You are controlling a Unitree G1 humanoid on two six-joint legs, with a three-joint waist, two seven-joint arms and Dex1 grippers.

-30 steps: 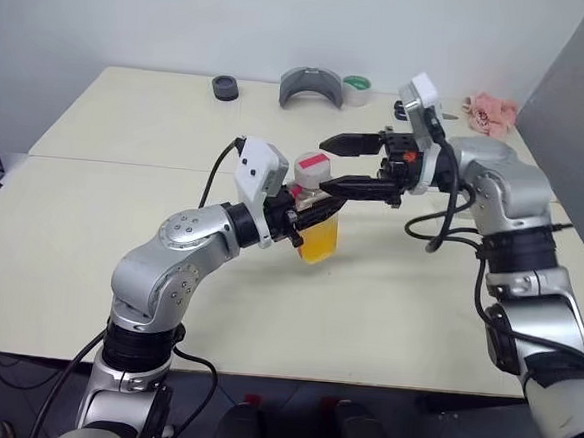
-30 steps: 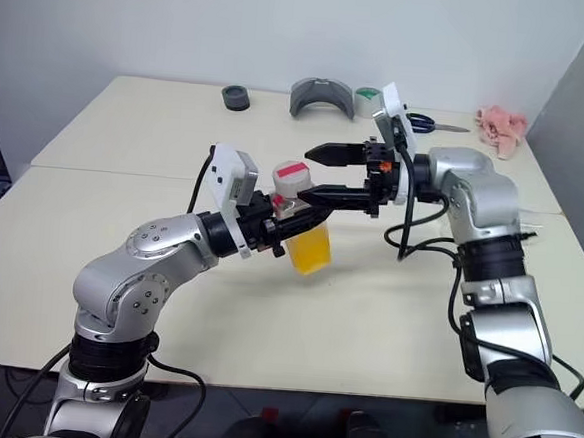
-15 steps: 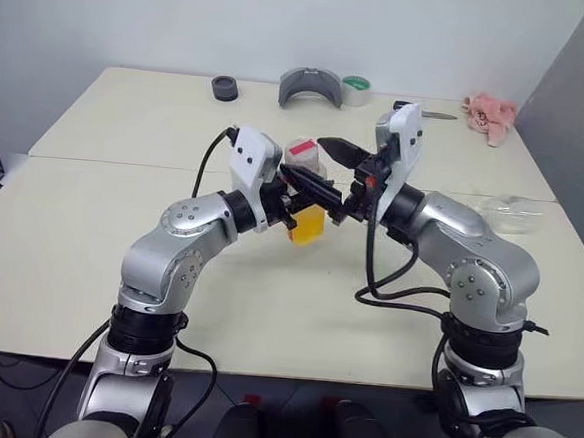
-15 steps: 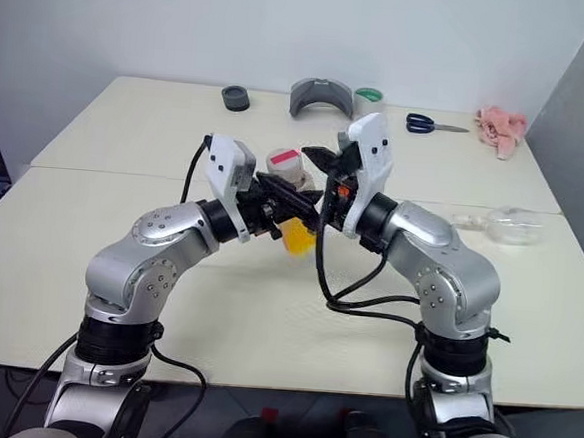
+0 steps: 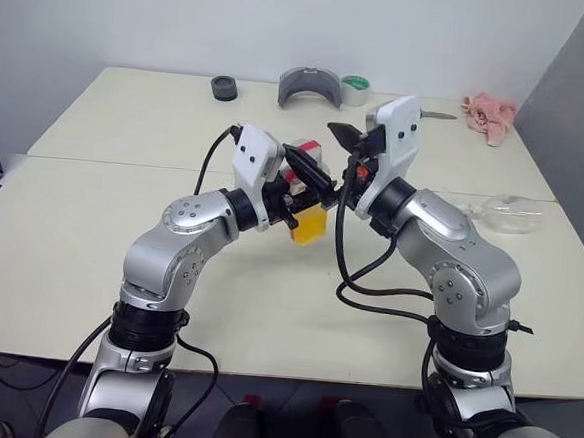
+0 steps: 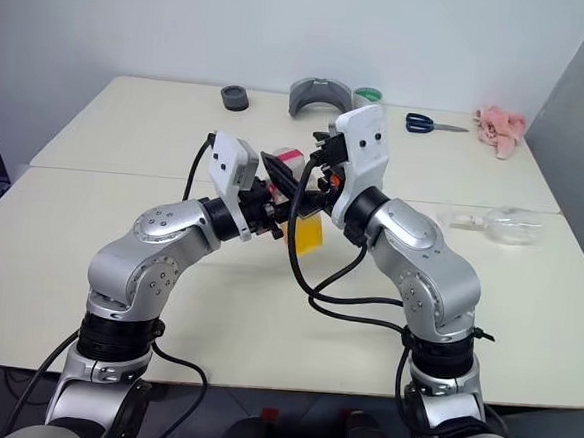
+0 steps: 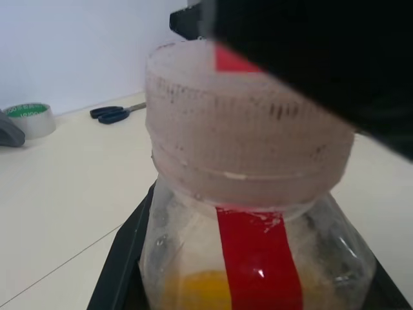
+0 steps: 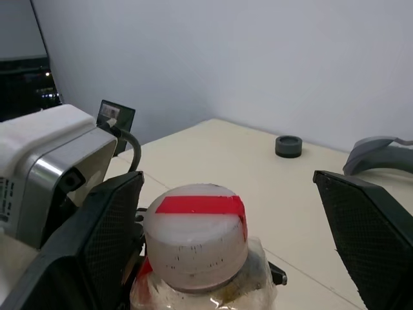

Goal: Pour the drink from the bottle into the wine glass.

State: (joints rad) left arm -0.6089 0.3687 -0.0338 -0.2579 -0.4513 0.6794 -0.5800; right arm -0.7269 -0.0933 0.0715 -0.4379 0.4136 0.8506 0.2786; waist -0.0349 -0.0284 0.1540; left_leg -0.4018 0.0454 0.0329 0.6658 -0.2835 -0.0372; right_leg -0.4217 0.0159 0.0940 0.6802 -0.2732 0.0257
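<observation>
Both arms are bent inward and meet above the middle of the table (image 5: 91, 225). The left gripper (image 5: 299, 194) reaches forward and toward the right, about level, and its fingers are pinched on the body of the bottle (image 5: 310, 205), which it holds upright above the tabletop. The drink (image 5: 310, 226) fills only the lower part of the bottle. The cap (image 8: 195, 234) (white, with a red strip on top) is on the bottle.

The right arm is folded at the elbow, with the forearm coming from the right side and the wrist turned toward the left. The right gripper (image 8: 239, 239) has its fingers spread wide, one on each side of the cap, and they do not touch it in the right wrist view.

The wine glass (image 5: 508, 212) lies on its side on the table, well apart from both grippers, near the right edge.
</observation>
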